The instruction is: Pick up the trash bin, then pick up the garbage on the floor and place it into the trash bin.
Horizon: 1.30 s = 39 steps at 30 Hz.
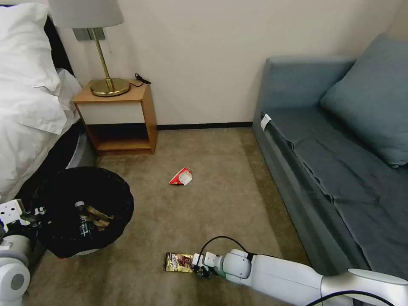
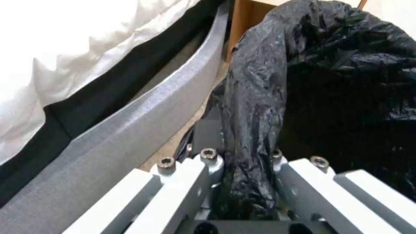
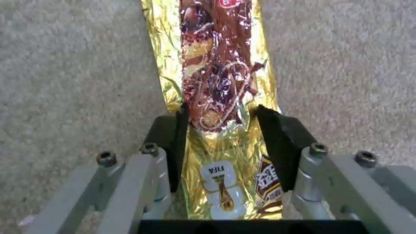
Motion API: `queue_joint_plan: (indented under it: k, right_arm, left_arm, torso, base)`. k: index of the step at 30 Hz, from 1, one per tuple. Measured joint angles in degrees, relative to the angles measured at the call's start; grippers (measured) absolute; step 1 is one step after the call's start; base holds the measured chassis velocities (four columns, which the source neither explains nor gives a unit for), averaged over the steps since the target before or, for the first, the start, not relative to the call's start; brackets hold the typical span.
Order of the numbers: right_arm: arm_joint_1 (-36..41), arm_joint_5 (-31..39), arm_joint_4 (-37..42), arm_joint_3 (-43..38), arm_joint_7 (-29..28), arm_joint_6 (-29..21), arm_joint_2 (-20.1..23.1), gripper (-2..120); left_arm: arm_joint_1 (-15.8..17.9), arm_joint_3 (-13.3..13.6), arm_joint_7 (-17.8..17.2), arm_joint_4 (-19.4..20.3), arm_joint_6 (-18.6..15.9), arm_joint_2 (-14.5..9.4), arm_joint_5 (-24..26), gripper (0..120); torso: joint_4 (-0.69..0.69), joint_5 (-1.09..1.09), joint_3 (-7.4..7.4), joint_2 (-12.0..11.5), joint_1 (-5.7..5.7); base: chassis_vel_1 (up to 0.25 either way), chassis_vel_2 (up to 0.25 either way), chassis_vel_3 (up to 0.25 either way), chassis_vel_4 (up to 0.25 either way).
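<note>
My right gripper (image 3: 221,113) straddles the near end of the gold-brown snack wrapper (image 1: 178,262) on the carpet, fingers apart either side, wrapper's length running straight ahead (in line with my reach); left gripper (image 2: 242,162) is clamped on the trash bin (image 1: 80,210) rim

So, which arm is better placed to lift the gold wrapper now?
The right: the right gripper already straddles the gold wrapper on the carpet, fingers not yet closed. The left gripper is busy holding the trash bin by its liner.
</note>
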<state>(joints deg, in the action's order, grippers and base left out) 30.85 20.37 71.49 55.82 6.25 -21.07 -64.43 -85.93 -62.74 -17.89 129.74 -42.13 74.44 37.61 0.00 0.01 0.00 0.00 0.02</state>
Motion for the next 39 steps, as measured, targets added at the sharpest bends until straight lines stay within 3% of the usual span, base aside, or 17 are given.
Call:
queue_joint_plan:
  k: [4, 14, 24, 34, 39]
  right_arm:
    - [0.4, -0.6, -0.2, -0.3, 0.2, 0.3, 0.1, 39]
    - [1.1, -1.2, -0.8, -1.0, -0.4, 0.5, 0.0, 1]
    - [1.1, 0.6, 1.1, -2.0, -2.0, 0.2, 1.1, 0]
    - [-3.3, 7.8, 11.9, -5.5, -5.7, -3.0, 7.6, 0]
    - [-11.9, 13.8, 20.7, -12.2, -8.0, -4.3, 11.8, 0]
  left_arm:
    - [0.0, 0.0, 0.0, 0.0, 0.0, 0.0, 0.0, 4]
    - [-0.1, 0.3, 0.0, 0.0, 0.0, 0.2, -0.1, 4]
    - [-0.2, 0.4, 0.0, 0.1, 0.0, 0.3, -0.2, 4]
    - [0.3, 0.9, 0.0, 0.1, 0.0, -0.2, 0.0, 4]
    - [1.3, 2.2, 0.1, 0.0, 0.0, -0.1, 0.0, 4]
  torso:
    - [0.0, 0.0, 0.0, 0.0, 0.0]
    - [0.0, -0.01, 0.0, 0.0, 0.0]
    - [-0.01, -0.01, 0.01, 0.0, 0.0]
    - [0.0, 0.0, 0.01, 0.0, 0.0]
    - [-0.01, -0.01, 0.0, 0.0, 0.0]
  base:
    - [0.0, 0.0, 0.0, 0.0]
    - [0.0, 0.0, 0.0, 0.0]
    - [0.0, 0.0, 0.0, 0.0]
    - [0.0, 0.0, 0.0, 0.0]
    - [0.0, 0.0, 0.0, 0.0]
